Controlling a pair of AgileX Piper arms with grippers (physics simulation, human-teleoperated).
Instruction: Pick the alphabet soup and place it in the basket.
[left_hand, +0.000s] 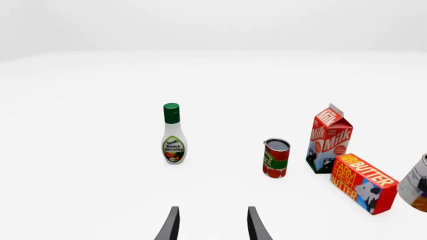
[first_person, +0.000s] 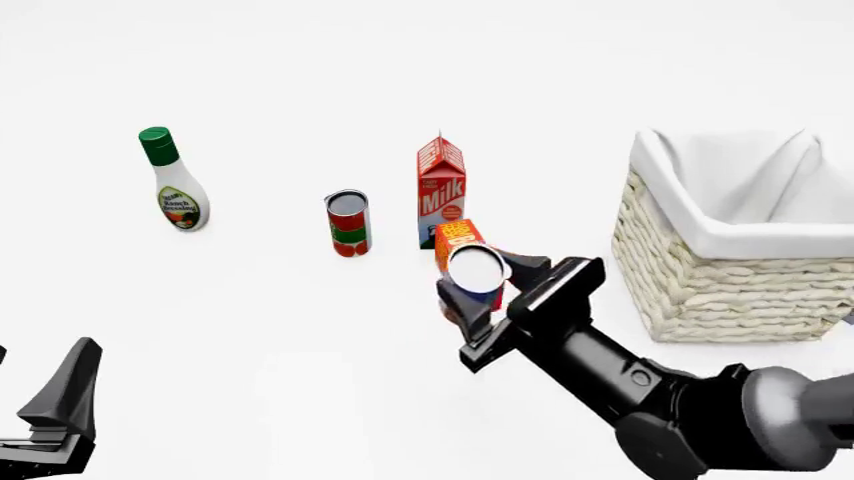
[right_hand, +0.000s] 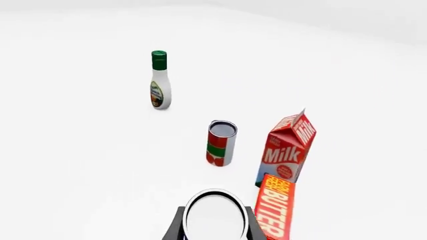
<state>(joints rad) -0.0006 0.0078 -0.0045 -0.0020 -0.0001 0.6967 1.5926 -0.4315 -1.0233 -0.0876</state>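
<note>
The alphabet soup (first_person: 477, 268) shows its silver-white top, with my right gripper (first_person: 489, 287) shut on it, one finger on each side. The can is held just in front of the butter box, left of the basket (first_person: 721, 290). In the right wrist view the alphabet soup (right_hand: 215, 216) fills the gap between the fingers. At the edge of the left wrist view the alphabet soup (left_hand: 417, 186) appears tilted. The basket is cream wicker with a white cloth lining. My left gripper (left_hand: 213, 226) is open with nothing in it, low at the near left.
A ranch dressing bottle (first_person: 174, 185) stands at the far left. A red and green can (first_person: 348, 224), a milk carton (first_person: 441, 195) and an orange butter box (first_person: 457, 238) cluster in the middle, just behind the held can.
</note>
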